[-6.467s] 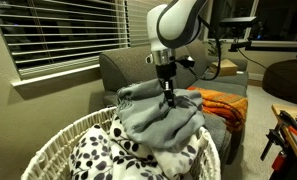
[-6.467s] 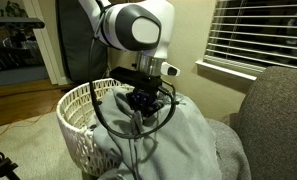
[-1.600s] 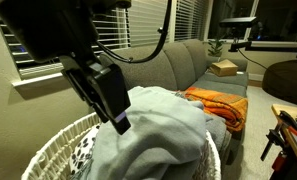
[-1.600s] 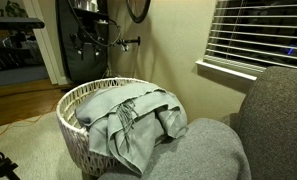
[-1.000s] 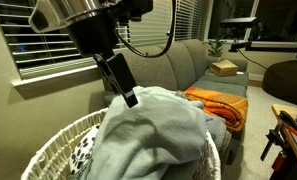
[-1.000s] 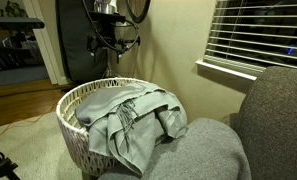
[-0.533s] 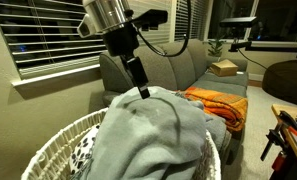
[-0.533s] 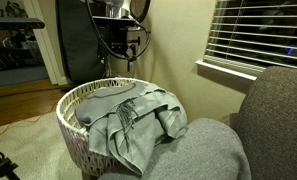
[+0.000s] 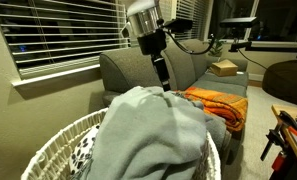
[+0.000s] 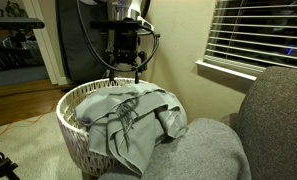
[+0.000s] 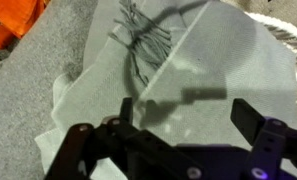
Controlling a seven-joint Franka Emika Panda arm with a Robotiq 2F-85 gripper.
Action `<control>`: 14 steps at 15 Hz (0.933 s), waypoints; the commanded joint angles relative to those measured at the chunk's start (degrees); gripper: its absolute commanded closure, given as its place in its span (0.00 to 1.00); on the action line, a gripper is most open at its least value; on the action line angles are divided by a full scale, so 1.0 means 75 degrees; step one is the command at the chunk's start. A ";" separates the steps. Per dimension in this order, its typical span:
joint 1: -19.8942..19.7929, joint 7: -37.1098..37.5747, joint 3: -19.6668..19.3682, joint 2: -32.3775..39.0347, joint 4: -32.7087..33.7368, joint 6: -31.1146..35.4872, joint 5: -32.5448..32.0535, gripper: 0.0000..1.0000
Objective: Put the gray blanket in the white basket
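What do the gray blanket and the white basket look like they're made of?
Gray blanket: likely soft cloth, fleece-like, matte; it drapes in loose folds and sags over the rim without shine. White basket: looks like white wicker or rope, matte; open woven strands and upright ribs show in its wall. Exact fibres cannot be told.

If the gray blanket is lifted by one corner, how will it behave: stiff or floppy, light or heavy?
Probably floppy: the gray blanket lies in soft folds and sags over the rim of the white basket. Likely light for its bulk, as it heaps loosely. The overhanging part might pull more cloth out when pushed.
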 commanded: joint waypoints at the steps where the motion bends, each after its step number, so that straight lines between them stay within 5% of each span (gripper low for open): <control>1: -0.0239 0.0447 -0.0239 -0.0637 -0.1020 0.0716 0.0135 0.00; 14: -0.0906 0.0509 -0.0628 -0.0553 -0.1606 0.2645 0.1152 0.00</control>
